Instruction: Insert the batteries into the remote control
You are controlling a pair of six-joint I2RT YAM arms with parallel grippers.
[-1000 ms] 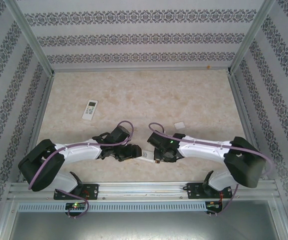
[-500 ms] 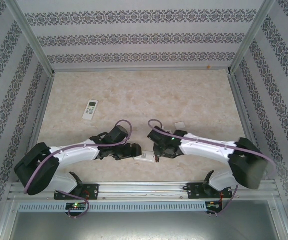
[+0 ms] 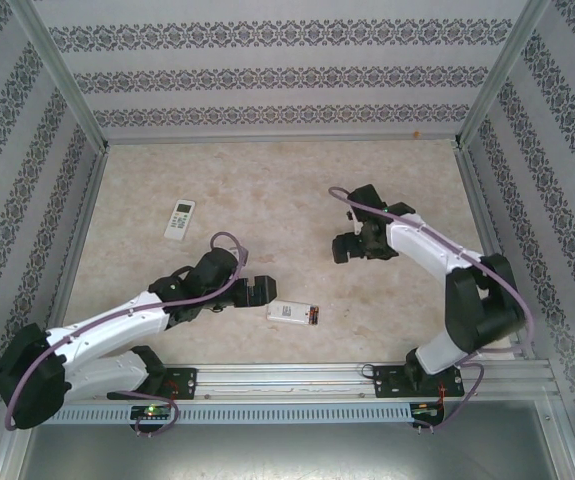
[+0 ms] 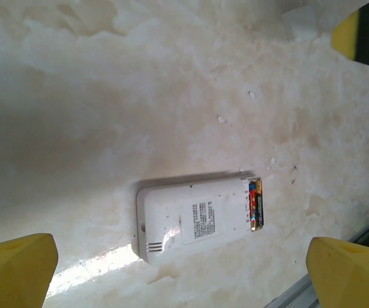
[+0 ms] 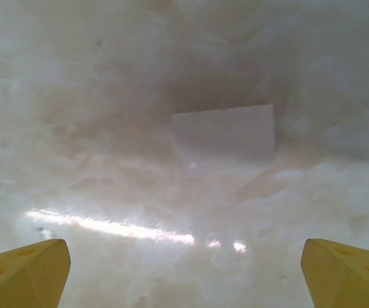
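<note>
Remote (image 4: pixel 200 218) lies face down, batteries (image 4: pixel 256 204) in its open end bay; left jaws wide just left of it, right jaws wide over a flat white cover (image 5: pixel 224 133) well beyond the remote on the counter (image 3: pixel 267 190). Risk: the thin, flush cover may skid away from my pinch, or nudging the remote spills them. I can't tell battery count or seating, too small.

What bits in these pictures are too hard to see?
Left wrist view: the near remote lies face down, hiding its buttons.
Same view: the batteries are too small to count, and the label print is blurred.
Top view: the far remote is too small to read.
Right wrist view: the white cover is blurry, so which side faces up is unclear.
</note>
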